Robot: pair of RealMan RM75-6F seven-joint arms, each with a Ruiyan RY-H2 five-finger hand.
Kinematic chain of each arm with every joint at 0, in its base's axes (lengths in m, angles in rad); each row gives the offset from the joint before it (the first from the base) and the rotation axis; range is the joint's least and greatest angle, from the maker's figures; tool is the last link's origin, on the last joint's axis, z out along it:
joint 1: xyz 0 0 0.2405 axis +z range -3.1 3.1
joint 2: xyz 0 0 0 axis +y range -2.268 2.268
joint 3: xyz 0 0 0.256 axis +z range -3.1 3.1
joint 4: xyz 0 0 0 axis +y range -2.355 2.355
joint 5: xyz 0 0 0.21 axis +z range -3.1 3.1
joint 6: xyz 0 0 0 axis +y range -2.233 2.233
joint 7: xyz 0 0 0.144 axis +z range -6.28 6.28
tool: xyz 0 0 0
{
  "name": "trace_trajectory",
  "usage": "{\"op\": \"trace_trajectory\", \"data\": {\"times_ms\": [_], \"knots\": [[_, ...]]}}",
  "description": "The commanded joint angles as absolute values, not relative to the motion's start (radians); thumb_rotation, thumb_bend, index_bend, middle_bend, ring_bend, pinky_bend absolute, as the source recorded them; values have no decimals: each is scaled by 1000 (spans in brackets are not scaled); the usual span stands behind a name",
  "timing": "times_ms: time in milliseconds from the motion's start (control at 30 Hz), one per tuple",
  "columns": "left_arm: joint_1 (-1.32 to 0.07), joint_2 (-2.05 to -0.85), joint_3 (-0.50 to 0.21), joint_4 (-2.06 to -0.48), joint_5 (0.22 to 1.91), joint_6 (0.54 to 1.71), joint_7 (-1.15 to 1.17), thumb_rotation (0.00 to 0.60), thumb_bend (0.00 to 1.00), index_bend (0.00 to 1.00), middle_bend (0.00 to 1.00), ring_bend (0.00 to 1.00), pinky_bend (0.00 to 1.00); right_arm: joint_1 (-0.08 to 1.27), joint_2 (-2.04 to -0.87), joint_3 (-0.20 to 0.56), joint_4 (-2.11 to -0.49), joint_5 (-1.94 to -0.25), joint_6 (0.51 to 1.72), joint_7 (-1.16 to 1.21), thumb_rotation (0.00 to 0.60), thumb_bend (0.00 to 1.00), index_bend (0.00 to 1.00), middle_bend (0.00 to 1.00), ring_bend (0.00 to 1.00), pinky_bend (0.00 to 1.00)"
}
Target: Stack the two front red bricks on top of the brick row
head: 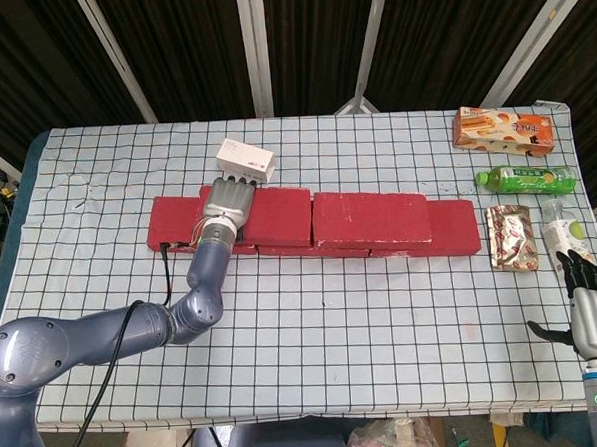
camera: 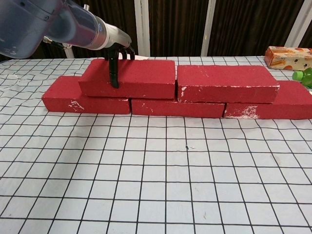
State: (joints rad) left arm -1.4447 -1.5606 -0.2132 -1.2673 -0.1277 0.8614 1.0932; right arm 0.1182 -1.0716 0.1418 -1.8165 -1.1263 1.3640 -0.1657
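At the near right corner of the checked tablecloth [head: 315,353] the right hand [head: 593,303] hovers above the tabletop, holding nothing, its dark fingers apart. Just beyond it along the right side lie the packaged goods: a clear bottle with a green and white label [head: 562,230] on its side, a silver and red foil pouch [head: 510,236] touching it on the left, then a green drink bottle [head: 527,179] lying crosswise, and farthest back an orange carton [head: 503,131] printed with biscuits; whether any of these is full or opened cannot be told. Across the middle of the table runs the brick row [camera: 178,107], three dull red blocks laid end to end, their front faces scuffed with white chips at the corners. Two more red bricks sit on top of it, each bridging a joint below: the upper right brick [camera: 227,83] lies square with white scratches along its front edge, and the upper left brick [camera: 127,78] lies just beside it, their ends touching or nearly so. The left hand [head: 229,202] rests over the left part of that upper left brick, palm down, fingers curled over its back edge and the thumb pressed down its front face, gripping it. Behind the hand, near the row's back, lies a small white box [head: 246,159].
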Motion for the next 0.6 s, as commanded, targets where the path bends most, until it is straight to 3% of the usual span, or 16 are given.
{"op": "trace_trajectory", "data": {"times_ms": [33, 600], "knots": [[-1444, -1563, -217, -1265, -130, 864, 1092, 600, 0, 190, 141, 134, 203, 118, -1071, 142, -1817, -1125, 1364, -165, 600, 154, 0, 0, 0, 0], [-1450, -1583, -231, -1248, -159, 873, 1126, 600, 0, 171, 109, 95, 183, 117, -1069, 144, -1817, -1122, 1362, -160, 600, 153, 0, 0, 0, 0]]}}
